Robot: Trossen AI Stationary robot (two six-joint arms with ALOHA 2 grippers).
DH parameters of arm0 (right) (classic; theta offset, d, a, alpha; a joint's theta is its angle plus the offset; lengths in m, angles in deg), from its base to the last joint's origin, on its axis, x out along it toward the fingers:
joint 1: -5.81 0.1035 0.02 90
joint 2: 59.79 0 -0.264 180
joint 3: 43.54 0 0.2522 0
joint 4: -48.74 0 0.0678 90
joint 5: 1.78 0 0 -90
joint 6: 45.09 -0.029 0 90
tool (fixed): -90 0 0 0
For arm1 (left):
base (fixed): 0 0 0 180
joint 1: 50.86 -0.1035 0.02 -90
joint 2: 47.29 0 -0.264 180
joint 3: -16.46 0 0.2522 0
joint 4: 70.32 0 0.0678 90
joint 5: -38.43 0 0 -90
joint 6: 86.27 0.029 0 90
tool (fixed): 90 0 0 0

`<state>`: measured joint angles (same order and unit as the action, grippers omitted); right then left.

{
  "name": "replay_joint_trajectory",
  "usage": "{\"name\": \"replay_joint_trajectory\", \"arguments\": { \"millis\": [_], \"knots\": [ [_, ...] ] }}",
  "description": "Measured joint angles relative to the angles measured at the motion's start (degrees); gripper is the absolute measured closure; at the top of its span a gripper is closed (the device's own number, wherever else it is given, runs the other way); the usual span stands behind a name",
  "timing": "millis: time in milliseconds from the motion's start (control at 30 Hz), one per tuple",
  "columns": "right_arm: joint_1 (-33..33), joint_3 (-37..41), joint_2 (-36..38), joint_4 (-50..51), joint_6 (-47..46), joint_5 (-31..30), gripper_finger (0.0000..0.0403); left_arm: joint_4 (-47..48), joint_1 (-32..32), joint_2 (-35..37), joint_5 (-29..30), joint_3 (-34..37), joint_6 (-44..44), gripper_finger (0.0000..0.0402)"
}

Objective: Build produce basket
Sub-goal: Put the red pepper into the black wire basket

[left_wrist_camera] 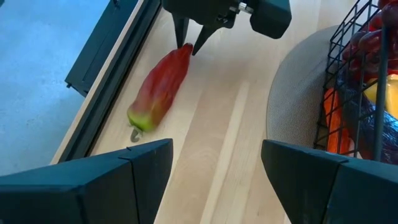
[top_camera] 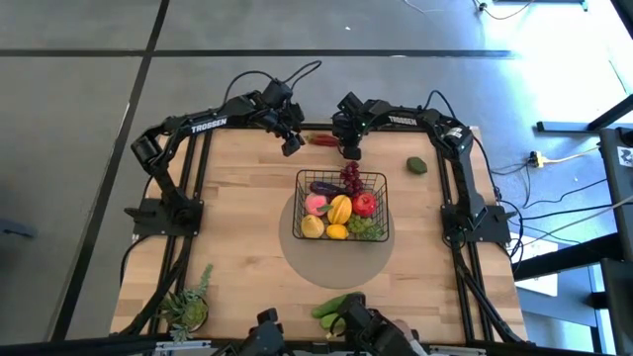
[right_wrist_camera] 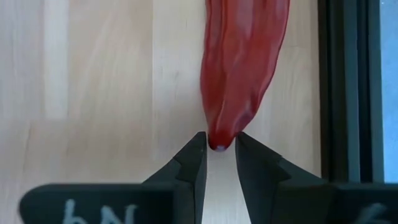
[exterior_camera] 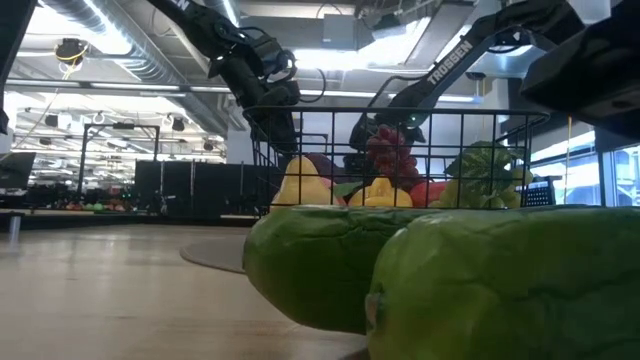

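Already the black wire-mesh basket (top_camera: pixel 341 208) at frame centre holds most fruit. Still out: a red pepper (top_camera: pixel 320 139) at upper centre, its tip pinched by the right tool (right_wrist_camera: pixel 217 149); the left tool (left_wrist_camera: pixel 214 162) hangs spread nearby.

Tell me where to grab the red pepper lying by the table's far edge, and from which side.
Grip the red pepper across its thicker middle, coming straight down from above. It lies flat along the table edge, and it tapers to a narrow tip where the right gripper now pinches; that point looks likely to slip. The left gripper hovers open near the stem end.
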<state>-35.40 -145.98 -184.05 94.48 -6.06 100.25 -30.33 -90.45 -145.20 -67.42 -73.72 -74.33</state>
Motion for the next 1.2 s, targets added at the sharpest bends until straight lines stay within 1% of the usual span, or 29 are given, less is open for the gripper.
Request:
{"name": "replay_joint_trajectory", "arguments": {
  "millis": [267,367,533,867,1000,1100,1200],
  "knots": [
    [0.0,0.0,0.0,0.0,0.0,0.0,0.0342,0.0,0.0,0.0,0.1,0.0,0.0,0.0168],
    [0.0,0.0,0.0,0.0,-0.2,0.0,0.0342,0.0,0.0,0.0,0.1,0.0,0.0,0.0168],
    [0.0,-1.1,0.0,0.0,-3.4,-0.1,0.034,0.0,0.0,0.0,0.1,0.0,0.0,0.0168],
    [0.0,-2.2,0.0,0.6,-2.8,-0.4,0.034,0.0,0.0,0.0,0.2,0.0,0.0,0.0168],
    [0.0,-2.2,0.0,0.4,0.3,-0.5,0.034,0.0,0.0,0.0,0.2,0.0,0.0,0.0168],
    [0.1,-2.2,0.0,-0.4,-0.2,-1.5,0.034,0.0,0.0,0.0,0.2,0.0,0.0,0.0168],
    [0.0,-2.2,0.0,1.2,-1.0,-1.9,0.0346,0.0,0.0,0.0,0.2,0.0,-1.2,0.0168]
  ]
}}
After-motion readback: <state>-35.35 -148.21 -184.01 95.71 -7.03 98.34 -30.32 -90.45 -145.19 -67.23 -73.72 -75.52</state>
